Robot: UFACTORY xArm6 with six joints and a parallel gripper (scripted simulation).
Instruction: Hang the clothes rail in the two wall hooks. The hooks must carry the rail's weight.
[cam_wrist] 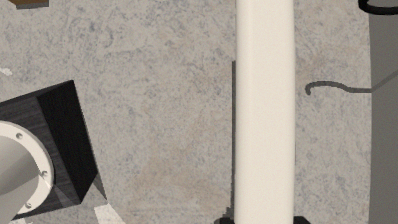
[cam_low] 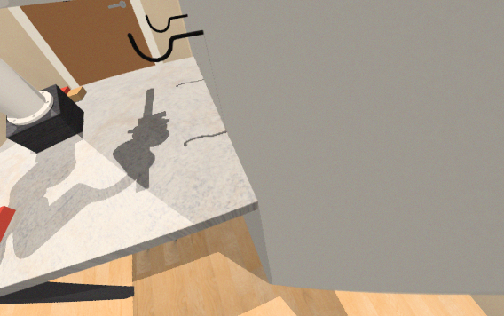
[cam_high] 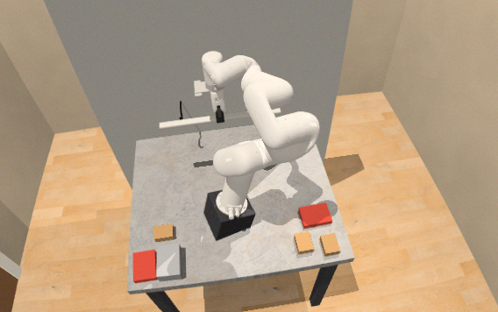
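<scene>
The clothes rail (cam_high: 215, 120) is a long white bar held level above the far side of the table, close to the grey wall (cam_high: 153, 66). My gripper (cam_high: 219, 115) is shut on its middle. In the wrist view the rail (cam_wrist: 264, 110) runs straight up the frame from between my fingertips. One black hook (cam_wrist: 379, 6) shows at the top right, to the right of the rail and apart from it. In the top view the left hook (cam_high: 181, 110) stands by the rail's left part; my arm hides the right hook. The exterior view shows both hooks (cam_low: 153, 49) (cam_low: 161, 23) empty.
The black robot base (cam_high: 229, 215) stands mid-table. A red block (cam_high: 315, 215) and two tan blocks (cam_high: 303, 242) (cam_high: 330, 244) lie at the front right. A tan block (cam_high: 164, 232), a red block (cam_high: 145, 265) and a grey block (cam_high: 168, 262) lie at the front left.
</scene>
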